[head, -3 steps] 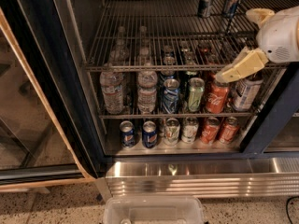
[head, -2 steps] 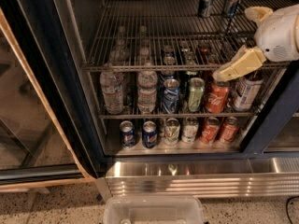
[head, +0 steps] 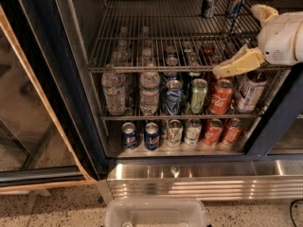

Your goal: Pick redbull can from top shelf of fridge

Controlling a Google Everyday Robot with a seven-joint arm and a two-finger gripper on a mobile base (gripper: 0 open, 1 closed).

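Camera view shows the redbull can (head: 236,0) standing upright at the far right of the top shelf (head: 156,14), its silver top cut off by the upper edge. A second slim can (head: 209,0) of the same build stands just to its left, and I cannot read a label on either.

The gripper (head: 234,40) hangs at the right side of the fridge (head: 78,103), above the shelf's front rail. It is open and holds nothing. 1 beige finger reaches down and left over the rail and the other curls up near the can.

The move turns on 1 relation: the can lies farther into the fridge than the gripper and slightly left of it, with its long axis vertical. I judge the approach must go deeper along the rack. The jaws should close across the can's narrow width without brushing its neighbour.

The can is smooth painted metal, thin-walled and round, so it is probably slick and easy to tip on the chrome rods. The rack is a grid of thin parallel wires with a thicker rail in front.

Under it stand 2 clear ribbed water bottles (head: 113,91), a green can (head: 198,96) and a red cola can (head: 220,97). A translucent plastic bin (head: 156,214) sits on the speckled floor nearest the camera.
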